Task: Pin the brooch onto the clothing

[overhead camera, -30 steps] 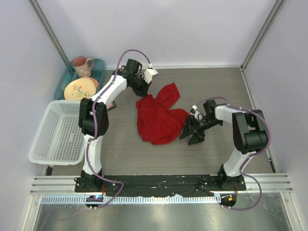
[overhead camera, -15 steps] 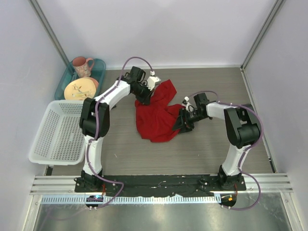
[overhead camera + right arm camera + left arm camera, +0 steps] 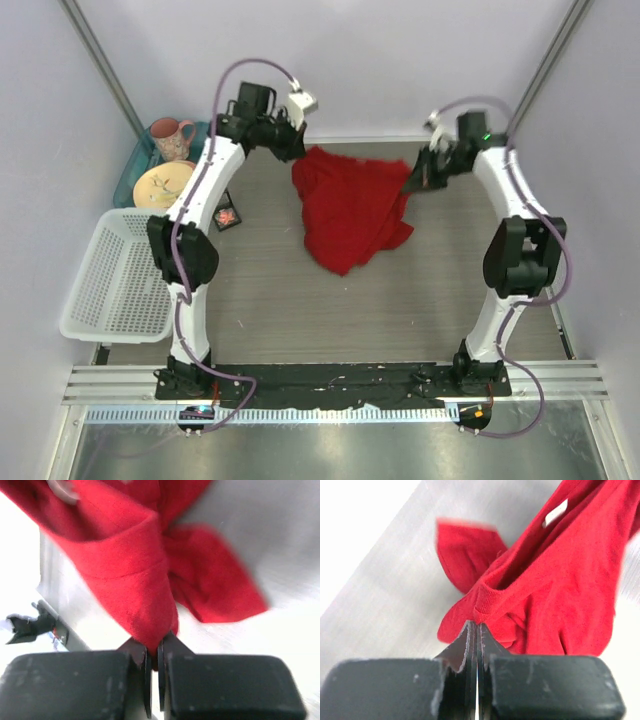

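Clothing (image 3: 352, 205) hangs spread between left hand (image 3: 476, 627) and right hand (image 3: 159, 642), each clamped on its fabric, top edge running left to right over the far counter (image 3: 330, 310). We can see the brooch; its black box (image 3: 227, 214) lies nearer the left hand.

Red T-shirt (image 3: 352, 205) sits upper centre of the frame, pulled wide by its two top corners, wrinkled, narrowing to a point toward mid-frame, with its white neck label (image 3: 555, 513) showing.

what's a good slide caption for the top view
Left pincer and right pincer grip the red T-shirt at opposite edges, stretched between them
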`<move>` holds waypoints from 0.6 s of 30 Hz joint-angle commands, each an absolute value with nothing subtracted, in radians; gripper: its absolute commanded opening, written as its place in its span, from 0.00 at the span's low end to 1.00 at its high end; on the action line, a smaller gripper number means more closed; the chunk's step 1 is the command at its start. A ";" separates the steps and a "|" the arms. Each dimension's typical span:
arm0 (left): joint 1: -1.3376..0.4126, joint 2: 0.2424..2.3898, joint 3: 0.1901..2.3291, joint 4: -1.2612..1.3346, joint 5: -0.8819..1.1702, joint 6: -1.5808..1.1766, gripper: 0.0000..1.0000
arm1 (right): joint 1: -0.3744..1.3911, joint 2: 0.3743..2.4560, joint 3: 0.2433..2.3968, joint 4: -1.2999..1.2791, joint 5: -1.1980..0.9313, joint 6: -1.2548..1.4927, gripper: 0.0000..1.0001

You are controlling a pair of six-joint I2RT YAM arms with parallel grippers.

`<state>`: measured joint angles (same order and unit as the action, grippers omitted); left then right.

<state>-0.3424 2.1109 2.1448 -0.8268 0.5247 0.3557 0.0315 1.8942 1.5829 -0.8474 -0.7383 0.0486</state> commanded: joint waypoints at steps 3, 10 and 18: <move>-0.360 1.826 2.292 -0.908 0.715 0.388 0.00 | -0.012 1.824 2.262 -1.380 -0.614 -0.406 0.01; -0.630 1.343 1.527 -1.129 0.629 0.836 0.31 | -0.012 1.375 1.737 -1.321 -0.395 -0.903 0.01; -0.641 1.120 1.069 -0.845 0.529 0.805 0.81 | 0.069 0.973 1.089 -1.123 -0.261 -1.132 0.01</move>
<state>-0.6468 1.1042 1.1267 -0.9913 0.5922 0.7364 0.0288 1.0412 1.2083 -1.2034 -0.3527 -0.9783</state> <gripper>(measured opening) 0.812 0.050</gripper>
